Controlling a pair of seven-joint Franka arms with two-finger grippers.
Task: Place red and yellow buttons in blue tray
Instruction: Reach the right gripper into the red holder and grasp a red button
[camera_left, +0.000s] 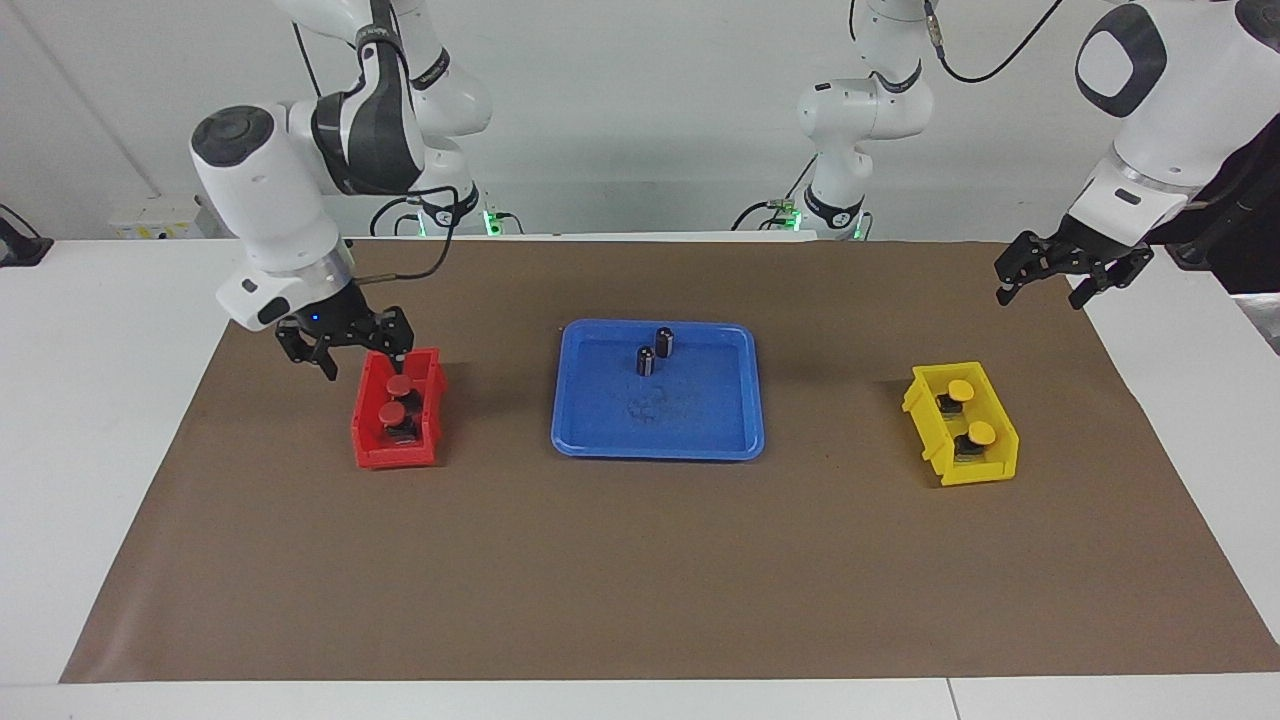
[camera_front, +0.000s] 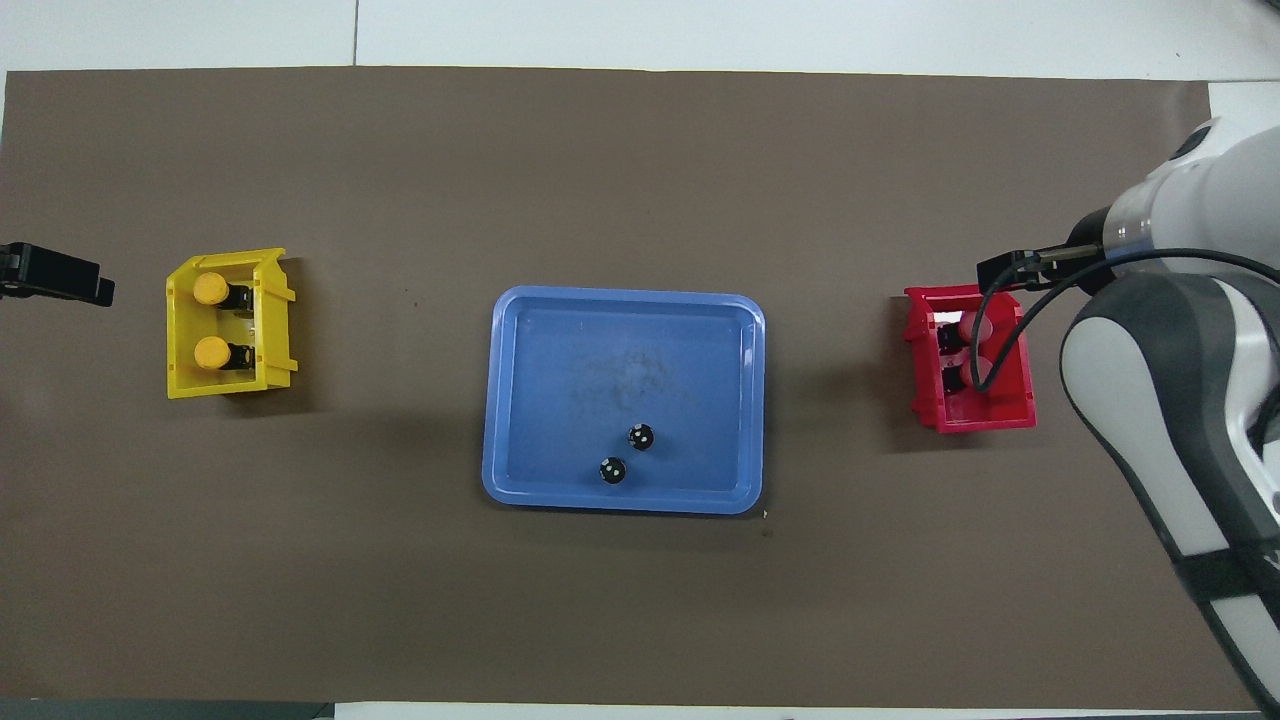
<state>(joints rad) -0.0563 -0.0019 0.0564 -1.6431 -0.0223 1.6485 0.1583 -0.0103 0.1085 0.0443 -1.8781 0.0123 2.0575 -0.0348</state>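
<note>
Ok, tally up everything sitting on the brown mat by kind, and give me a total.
Red buttons: 2
Yellow buttons: 2
Dark cylinders: 2
Blue tray: 1
Red bin: 1
Yellow bin: 1
Total: 9

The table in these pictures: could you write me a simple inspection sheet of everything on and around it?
Surface: white table under a brown mat.
Job's things: two red buttons in the red bin; two yellow buttons in the yellow bin; blue tray at mid-table, holding no buttons.
Clutter: two dark cylinders upright in the tray.
Grippers: right gripper open, high over the red bin's edge farthest from the robots; left gripper open, waiting above the mat's edge.
Cables: black cable crosses above the red bin.
Surroundings: white wall, arm bases.
</note>
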